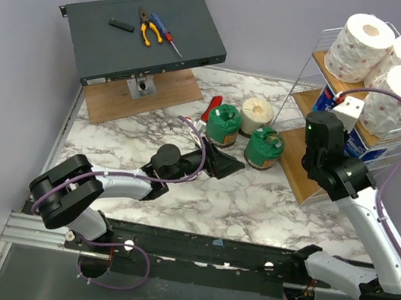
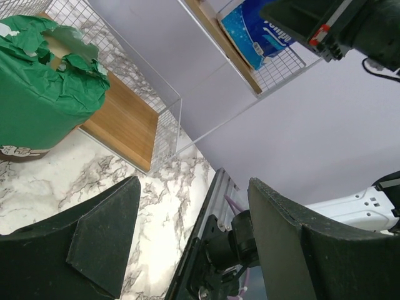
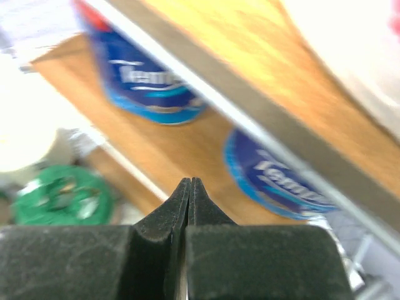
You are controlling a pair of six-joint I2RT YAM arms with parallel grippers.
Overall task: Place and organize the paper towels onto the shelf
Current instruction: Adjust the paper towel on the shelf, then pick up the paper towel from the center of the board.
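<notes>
The right gripper (image 3: 189, 182), jaws pressed together, faces two blue-wrapped rolls (image 3: 150, 81) on the shelf (image 1: 297, 170) at three o'clock, three white rolls (image 1: 368, 47) on top; the left gripper (image 2: 194, 182) gapes empty at six o'clock of two green-wrapped rolls (image 1: 265, 147) and a cream roll (image 1: 257, 113).

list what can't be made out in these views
- Top view: blue rolls mostly hidden behind the right arm.
- Right wrist view: blurred, so the blue rolls' label text is only partly readable.
- Left wrist view: green roll cut off by the left edge.
</notes>
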